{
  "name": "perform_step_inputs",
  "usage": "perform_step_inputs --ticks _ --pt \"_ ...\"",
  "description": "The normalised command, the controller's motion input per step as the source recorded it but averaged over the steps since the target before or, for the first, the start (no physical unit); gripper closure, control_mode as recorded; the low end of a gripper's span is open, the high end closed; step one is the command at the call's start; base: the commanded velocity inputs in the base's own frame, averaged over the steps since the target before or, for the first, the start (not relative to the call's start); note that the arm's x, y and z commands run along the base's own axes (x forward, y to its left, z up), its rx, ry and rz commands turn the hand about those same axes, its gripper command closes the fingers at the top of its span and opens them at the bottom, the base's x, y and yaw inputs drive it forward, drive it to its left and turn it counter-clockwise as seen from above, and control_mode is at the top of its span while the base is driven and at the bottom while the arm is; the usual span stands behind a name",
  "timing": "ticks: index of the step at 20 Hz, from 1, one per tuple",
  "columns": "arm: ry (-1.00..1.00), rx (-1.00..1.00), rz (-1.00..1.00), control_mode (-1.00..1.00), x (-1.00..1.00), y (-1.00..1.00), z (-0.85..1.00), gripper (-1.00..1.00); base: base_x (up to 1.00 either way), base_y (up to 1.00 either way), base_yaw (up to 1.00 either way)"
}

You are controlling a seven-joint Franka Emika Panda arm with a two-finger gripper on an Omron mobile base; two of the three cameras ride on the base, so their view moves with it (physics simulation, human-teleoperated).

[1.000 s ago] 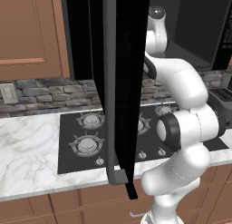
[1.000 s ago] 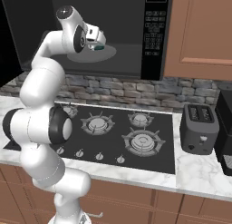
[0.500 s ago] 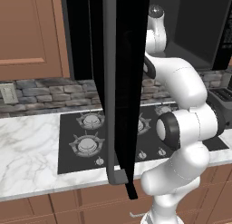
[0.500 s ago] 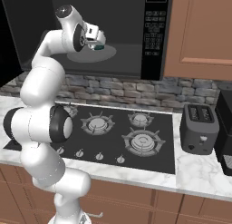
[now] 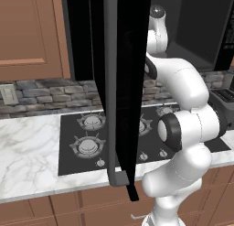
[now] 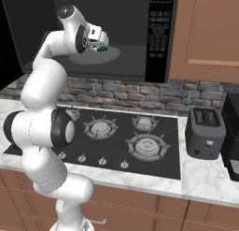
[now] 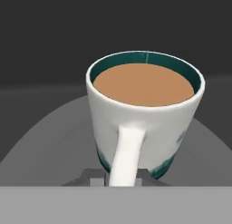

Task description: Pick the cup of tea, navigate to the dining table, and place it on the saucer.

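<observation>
We are at the pick step: our gripper [image 7: 118,178] sits inside the microwave [image 6: 126,33], fingers astride the handle of the cup [image 7: 144,112] just ahead, grip uncertain, closing next.

- The white arm [image 6: 44,132] rises from the base, bends at a dark elbow joint, then climbs steeply up and slightly forward.
- Its wrist turns at the top, so the hand points sideways, roughly level, towards the right of the right base view.
- The gripper [image 6: 100,44] sits at the end of that hand; in the hand view its two dark fingertips [image 7: 95,179] stand close either side of the cup of tea's [image 7: 145,114] handle, touching it.
</observation>
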Motion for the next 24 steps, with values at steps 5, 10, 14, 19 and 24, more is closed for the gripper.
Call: perform_step_inputs --ticks 5,10,14,19,24 --pt "0.00 0.00 0.00 -1.00 0.00 0.00 0.00 1.00 0.00 0.00 0.00" --pt "0.00 0.00 0.00 -1.00 0.00 0.00 0.00 1.00 0.00 0.00 0.00" --pt "-0.03 0.00 0.00 -1.00 -0.41 0.00 0.00 1.00 0.00 0.00 0.00" --pt "-0.10 0.00 0.00 -1.00 -0.94 0.00 0.00 1.00 0.00 0.00 0.00" --pt "-0.15 0.00 0.01 -1.00 -1.00 0.00 0.00 1.00 0.00 0.00 0.00"
